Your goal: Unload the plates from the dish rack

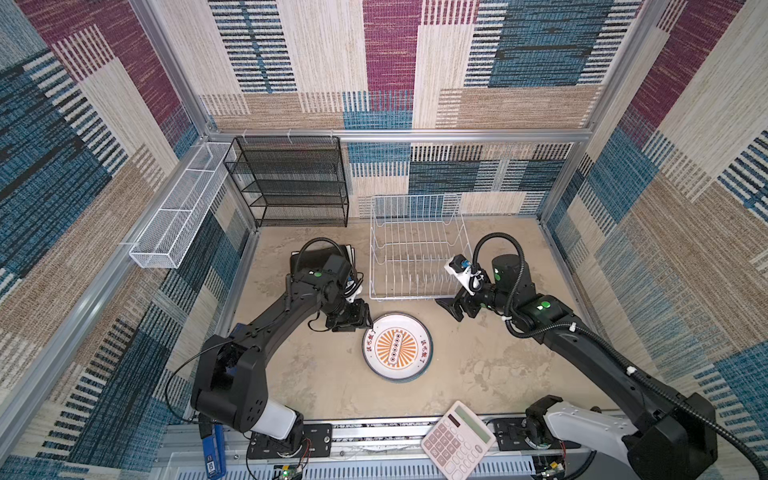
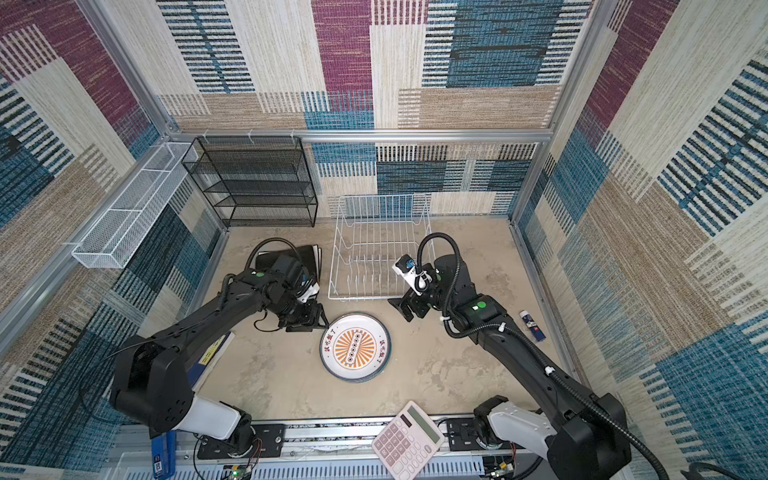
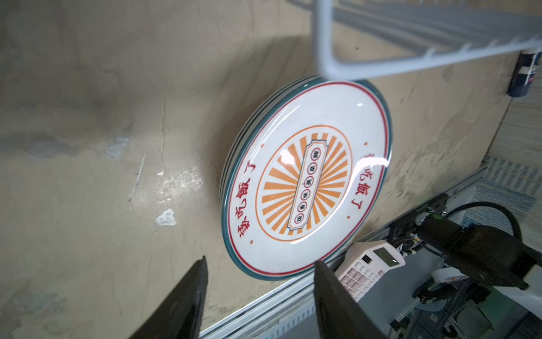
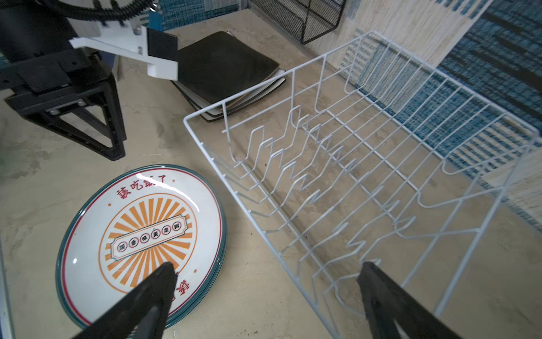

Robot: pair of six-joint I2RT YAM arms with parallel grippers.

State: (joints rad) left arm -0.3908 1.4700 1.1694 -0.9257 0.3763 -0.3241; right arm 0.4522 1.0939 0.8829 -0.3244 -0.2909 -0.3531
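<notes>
Left gripper (image 3: pixel 261 260) sits part-open and empty, fingertips just beside the rim of the round plates (image 1: pixel 397 347), stacked mid-table (image 1: pixel 478 365) before the dish rack (image 1: pixel 415 266). Right gripper (image 4: pixel 268 264) is wide open and empty at the rack's front right corner. Rack bare; square plates (image 4: pixel 225 67) are stacked off its left edge. Risk: a careless pull-back clips the rim and slides the top plate; right fingers snag wire.

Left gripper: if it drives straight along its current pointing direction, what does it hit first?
The left gripper would likely meet the near rim of the stack of round sunburst plates first. Height over the rim is unclear.
</notes>
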